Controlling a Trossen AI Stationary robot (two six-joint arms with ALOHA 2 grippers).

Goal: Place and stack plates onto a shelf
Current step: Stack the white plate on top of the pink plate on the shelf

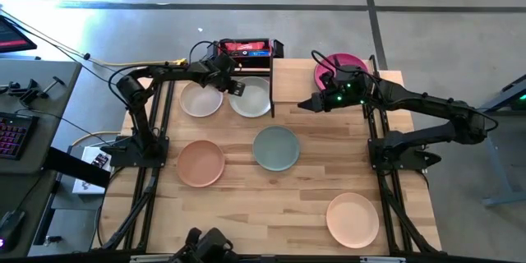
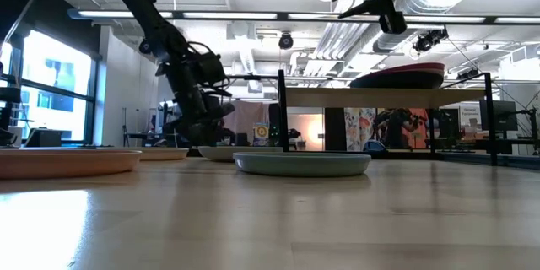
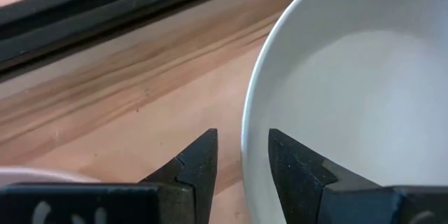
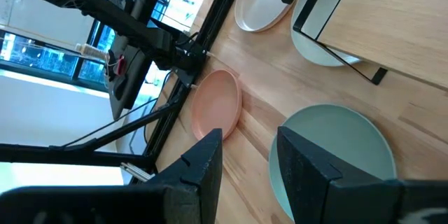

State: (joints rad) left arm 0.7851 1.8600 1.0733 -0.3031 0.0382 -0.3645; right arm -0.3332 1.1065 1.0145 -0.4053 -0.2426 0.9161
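My left gripper (image 1: pixel 236 87) (image 3: pixel 241 136) is open and low at the white plate (image 1: pixel 251 99), with one finger outside and one inside its near rim (image 3: pixel 246 122); I see no touch. This plate lies flat on the table, beside the shelf (image 1: pixel 296 82). My right gripper (image 1: pixel 302 103) (image 4: pixel 248 136) hangs open in the air by the shelf's near edge, holding nothing. A magenta plate (image 1: pixel 337 66) (image 2: pixel 401 74) rests on the shelf's far right part. A cream plate (image 1: pixel 201 99), a peach plate (image 1: pixel 200 163), a sage plate (image 1: pixel 276 148) and another peach plate (image 1: pixel 352 219) lie flat on the table.
A red-and-black box (image 1: pixel 244 49) stands at the table's far edge behind the left gripper. The shelf's black frame leg (image 2: pixel 281 110) rises beside the white plate. Bare tabletop (image 1: pixel 271 205) lies between the near plates. A desk with a keyboard (image 1: pixel 12 131) is off to the left.
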